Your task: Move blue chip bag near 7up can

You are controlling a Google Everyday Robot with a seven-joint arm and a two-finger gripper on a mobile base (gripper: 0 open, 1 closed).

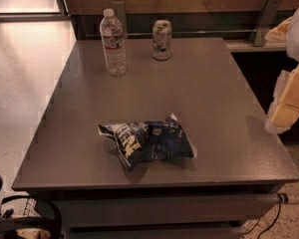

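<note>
Farthest left on the grey table [217, 91], towards its back edge, a clear water bottle [113, 42] with a white cap stands upright. Nearer the front and a little further right lies the blue chip bag [147, 142]. It is crumpled and flat on the tabletop, its pale lettering facing up and one torn-looking corner poking upward. It sits well apart from everything else on the surface. Behind it at the back edge, just right of the bottle with a clear gap between them, the 7up can [162, 39] stands upright with its metal top showing.

Over at the right side the gripper [288, 106] hangs beyond the table's edge, a pale yellowish shape cut off by the border of the view. It is clear of the bag and the can and touches nothing I can make out. It is fully open. A dark cable [268, 224] trails on the speckled floor below the table's front right corner.
</note>
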